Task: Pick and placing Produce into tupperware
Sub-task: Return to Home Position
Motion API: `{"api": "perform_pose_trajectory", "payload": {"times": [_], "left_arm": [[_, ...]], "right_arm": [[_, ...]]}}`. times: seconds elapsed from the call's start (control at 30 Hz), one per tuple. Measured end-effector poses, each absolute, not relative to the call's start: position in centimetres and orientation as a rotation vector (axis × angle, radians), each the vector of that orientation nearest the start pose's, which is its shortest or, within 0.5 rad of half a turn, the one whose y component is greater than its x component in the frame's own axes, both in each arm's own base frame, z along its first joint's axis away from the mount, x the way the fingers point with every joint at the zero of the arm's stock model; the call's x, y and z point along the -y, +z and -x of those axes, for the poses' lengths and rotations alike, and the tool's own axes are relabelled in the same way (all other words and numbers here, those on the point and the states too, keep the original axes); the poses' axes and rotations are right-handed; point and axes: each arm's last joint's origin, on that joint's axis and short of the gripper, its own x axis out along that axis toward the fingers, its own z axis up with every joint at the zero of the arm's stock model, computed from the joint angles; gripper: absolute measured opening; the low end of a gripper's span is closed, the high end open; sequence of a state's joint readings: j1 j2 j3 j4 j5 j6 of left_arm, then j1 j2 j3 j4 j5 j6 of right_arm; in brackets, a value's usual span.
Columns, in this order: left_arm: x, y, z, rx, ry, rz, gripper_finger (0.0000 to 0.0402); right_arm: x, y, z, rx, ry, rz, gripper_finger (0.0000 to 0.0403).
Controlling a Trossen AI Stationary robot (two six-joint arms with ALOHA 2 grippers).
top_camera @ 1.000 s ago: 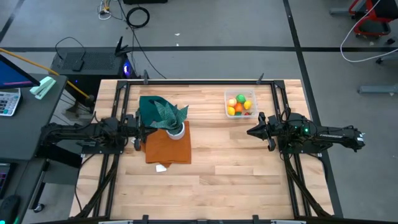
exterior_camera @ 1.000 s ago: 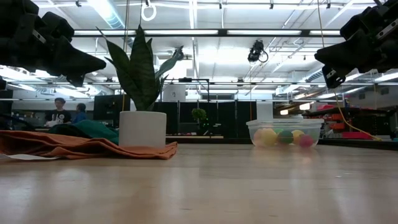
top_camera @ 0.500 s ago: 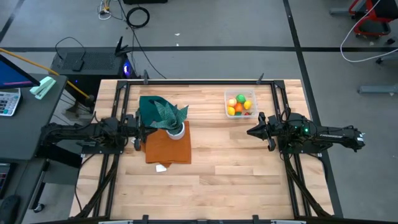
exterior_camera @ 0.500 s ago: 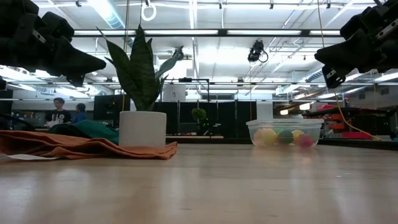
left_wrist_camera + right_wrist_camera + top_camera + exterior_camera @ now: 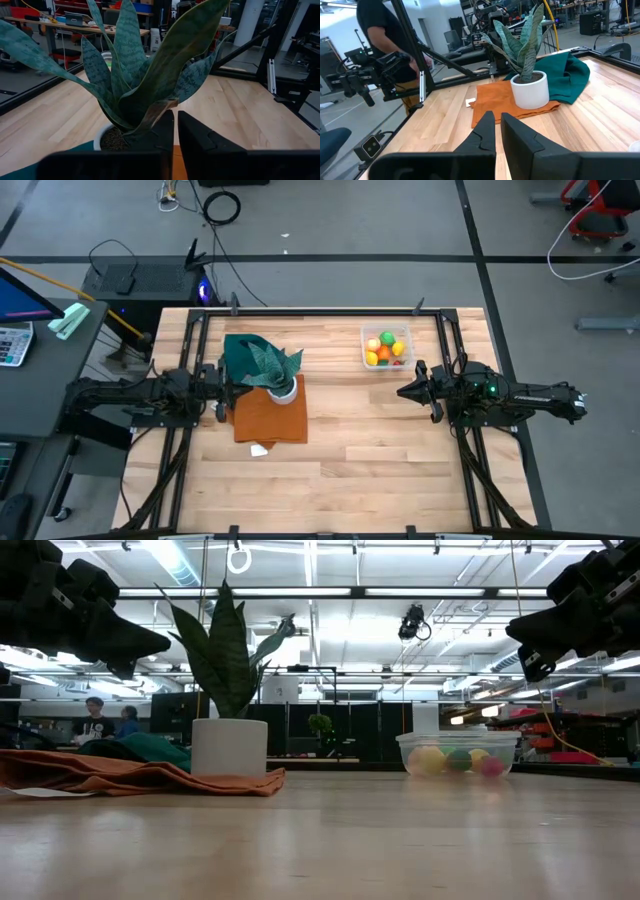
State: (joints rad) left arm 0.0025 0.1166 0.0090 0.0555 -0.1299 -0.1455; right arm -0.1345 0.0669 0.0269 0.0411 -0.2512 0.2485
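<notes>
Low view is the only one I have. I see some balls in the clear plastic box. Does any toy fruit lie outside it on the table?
Observer: No. From above, the yellow, green, orange and red toy produce all lies inside the clear rectangular plastic container; none lies loose on the wooden table.
Operator: Where does the right tool stand?
Observer: The right tool is beside the container, not over it, pointing toward the table's middle.
Operator: Does either tool hold something?
Observer: No. The wrist views show the right tool and the left tool both shut and empty.
</notes>
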Motion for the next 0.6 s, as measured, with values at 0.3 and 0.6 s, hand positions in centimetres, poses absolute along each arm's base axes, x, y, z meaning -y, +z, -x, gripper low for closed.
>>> {"api": "perform_pose_trajectory", "payload": {"times": [0.3, 0.6], "left_arm": [[-0.40, 16.25, -10.41, -0.043, 0.136, 0.142, 0.0029], [-0.40, 16.25, -10.41, -0.043, 0.136, 0.142, 0.0031]], "right_arm": [[0.62, 17.14, -9.97, -0.013, 0.116, -0.248, 0.0000], [0.62, 17.14, -9.97, -0.013, 0.116, -0.248, 0.0000]]}}
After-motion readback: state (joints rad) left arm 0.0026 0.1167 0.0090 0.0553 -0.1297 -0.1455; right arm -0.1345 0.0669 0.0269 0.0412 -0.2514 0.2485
